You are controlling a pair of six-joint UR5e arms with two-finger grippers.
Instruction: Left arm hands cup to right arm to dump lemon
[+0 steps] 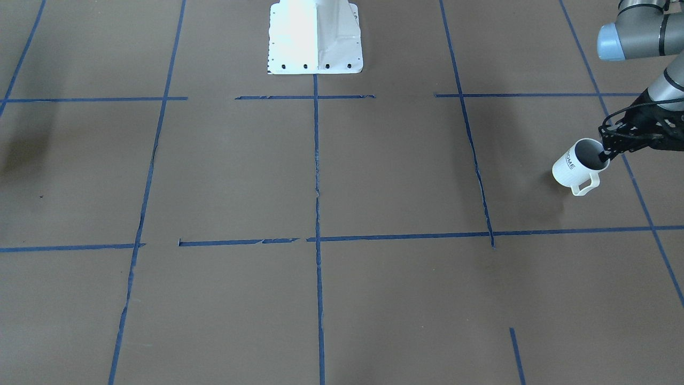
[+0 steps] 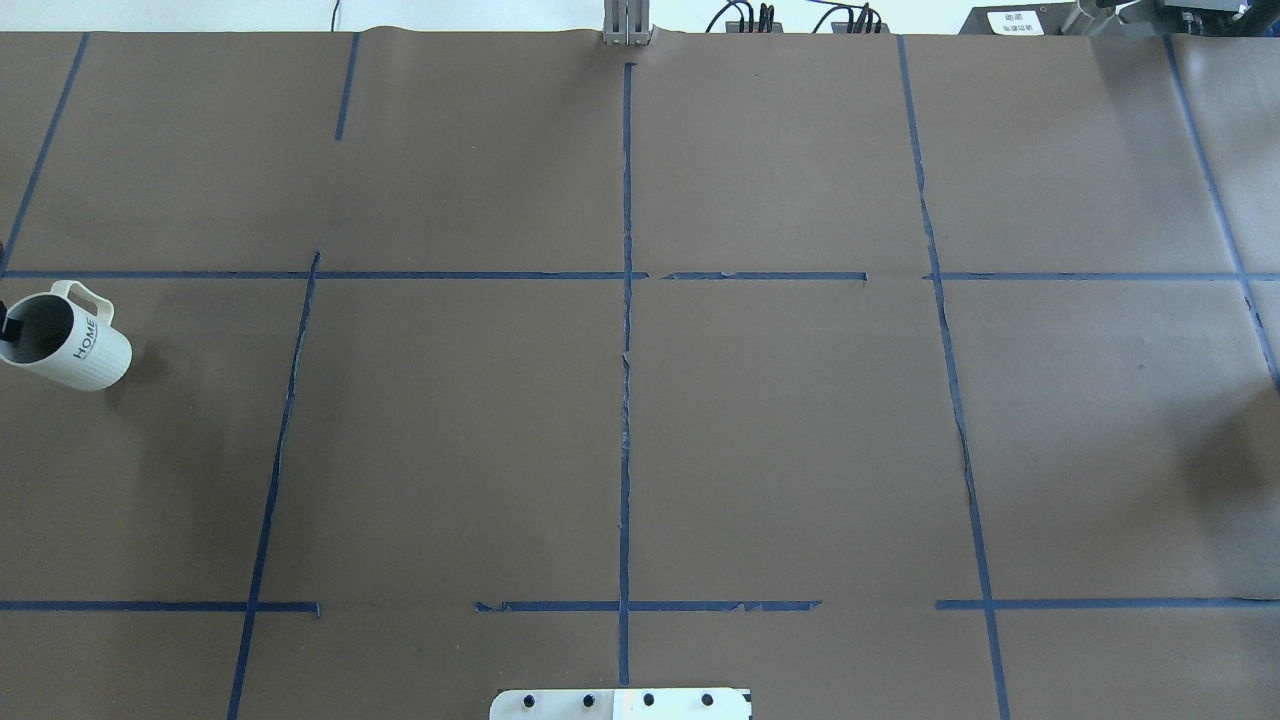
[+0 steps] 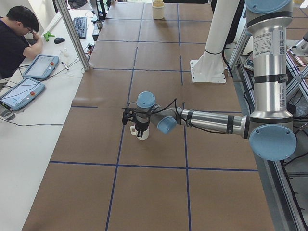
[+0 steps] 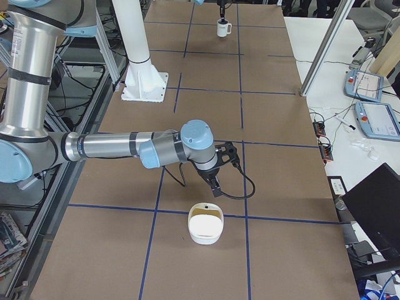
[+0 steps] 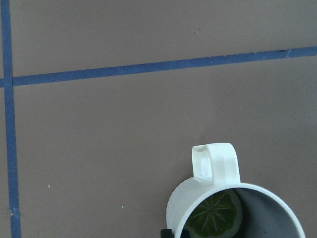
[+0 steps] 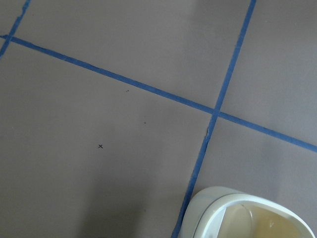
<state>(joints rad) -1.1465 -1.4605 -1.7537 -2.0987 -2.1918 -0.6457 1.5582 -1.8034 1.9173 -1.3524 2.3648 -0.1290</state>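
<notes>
The white ribbed cup with "HOME" lettering is at the table's left end, under my left arm. It also shows in the overhead view. My left gripper is shut on the cup's rim, one finger inside and its handle pointing away. A lemon slice lies in the cup's bottom. I cannot tell if the cup's base touches the table. My right gripper hovers at the table's other end, just beside a white bowl. I cannot tell whether it is open or shut.
The white bowl sits by a blue tape crossing. The robot's white base stands mid-table at the robot's side. Brown paper with blue tape lines covers the table. An operator sits at a side desk with tablets.
</notes>
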